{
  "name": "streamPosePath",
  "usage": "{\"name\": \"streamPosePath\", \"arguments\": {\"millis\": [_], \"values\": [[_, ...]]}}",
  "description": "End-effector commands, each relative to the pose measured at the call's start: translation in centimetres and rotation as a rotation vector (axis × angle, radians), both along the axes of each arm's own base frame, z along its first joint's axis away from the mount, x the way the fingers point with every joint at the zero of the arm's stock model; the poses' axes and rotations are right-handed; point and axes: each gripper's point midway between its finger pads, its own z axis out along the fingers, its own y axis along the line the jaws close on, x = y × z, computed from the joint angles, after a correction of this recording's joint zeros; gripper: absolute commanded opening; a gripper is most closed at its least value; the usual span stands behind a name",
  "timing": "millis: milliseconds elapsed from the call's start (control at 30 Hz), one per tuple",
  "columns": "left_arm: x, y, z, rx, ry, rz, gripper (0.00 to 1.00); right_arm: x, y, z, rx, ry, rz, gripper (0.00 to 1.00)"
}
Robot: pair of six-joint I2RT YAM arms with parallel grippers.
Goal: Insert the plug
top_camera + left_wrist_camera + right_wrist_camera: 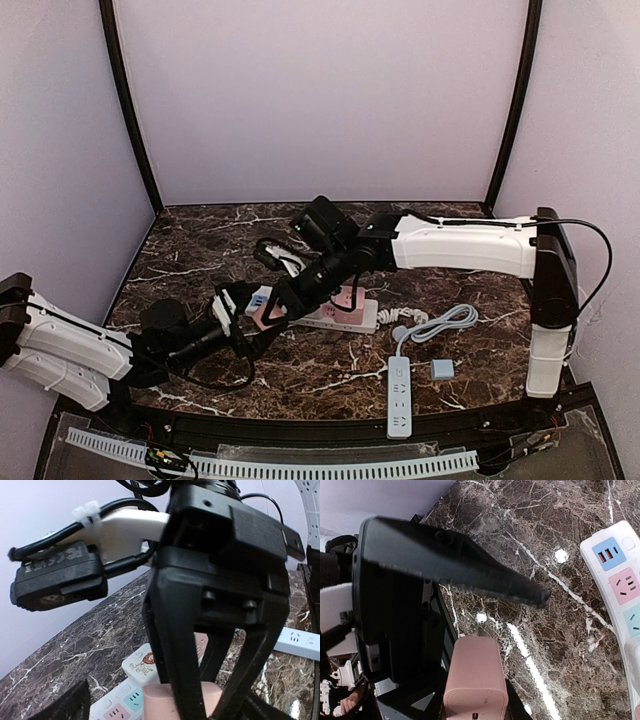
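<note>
Plug [475, 680] clamped in right claw [210, 695], long axis along fingers; left claw [245, 315] open.

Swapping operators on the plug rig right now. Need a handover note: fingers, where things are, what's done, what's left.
Left gripper: fingers open, close beside the plug.
Right gripper: shut on the pink plug.
Multicolour power strip: flat on the marble table, mid-table. The plug is held off to its side and is not in any socket.
Done: the right arm has hold of the plug.
Left: line the plug up over a socket and press it in.
Also: second white strip lies near the front edge.
</note>
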Motion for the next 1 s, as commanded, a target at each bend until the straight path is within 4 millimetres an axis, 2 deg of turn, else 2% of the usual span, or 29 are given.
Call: {"name": "streamPosePath", "arguments": {"millis": [0,167,267,367,400,467,567,600,633,667,733,767,967], "values": [[-0.1,0.5,1.1,-0.042,0.017,0.013,0.97,0.4,-0.5,1.4,0.014,-0.116,0.019,0.0],[-0.3,1.2,1.2,-0.055,0.036,0.022,0.99,1.5,-1.1,1.9,-0.012,-0.21,0.022,0.0],[0.1,2.0,1.8,-0.084,0.05,0.069,0.99,2.9,-2.0,1.8,-0.065,-0.327,0.017,0.0],[1.5,3.9,1.7,-0.134,0.117,0.206,0.99,4.9,-3.3,1.8,-0.145,-0.468,0.003,0.0],[1.8,4.4,2.2,-0.159,0.124,0.235,0.99,5.5,-3.8,1.9,-0.173,-0.516,0.002,0.0],[2.6,5.9,1.4,-0.191,0.224,0.339,0.99,6.6,-4.5,1.8,-0.227,-0.59,0.0,0.0],[3.3,8.8,1.6,-0.262,0.281,0.492,0.99,7.7,-4.9,1.4,-0.294,-0.661,0.043,0.0],[3.5,9.8,0.8,-0.262,0.307,0.546,0.99,7.9,-4.9,1.3,-0.315,-0.674,0.057,0.0],[3.4,10.5,1.3,-0.293,0.308,0.562,0.99,8.2,-4.8,0.9,-0.337,-0.682,0.072,0.0],[3.4,11.5,0.8,-0.293,0.318,0.606,0.99,8.6,-4.7,1.1,-0.352,-0.691,0.08,0.0],[3.3,12.8,1.0,-0.314,0.32,0.644,0.99,9.3,-4.1,1.0,-0.377,-0.708,0.093,0.0],[3.1,13.3,1.5,-0.337,0.317,0.65,0.99,9.5,-3.6,1.0,-0.377,-0.712,0.102,0.0],[3.1,15.5,1.2,-0.333,0.307,0.739,0.99,11.1,-1.9,-0.3,-0.419,-0.734,0.175,0.0]]}}
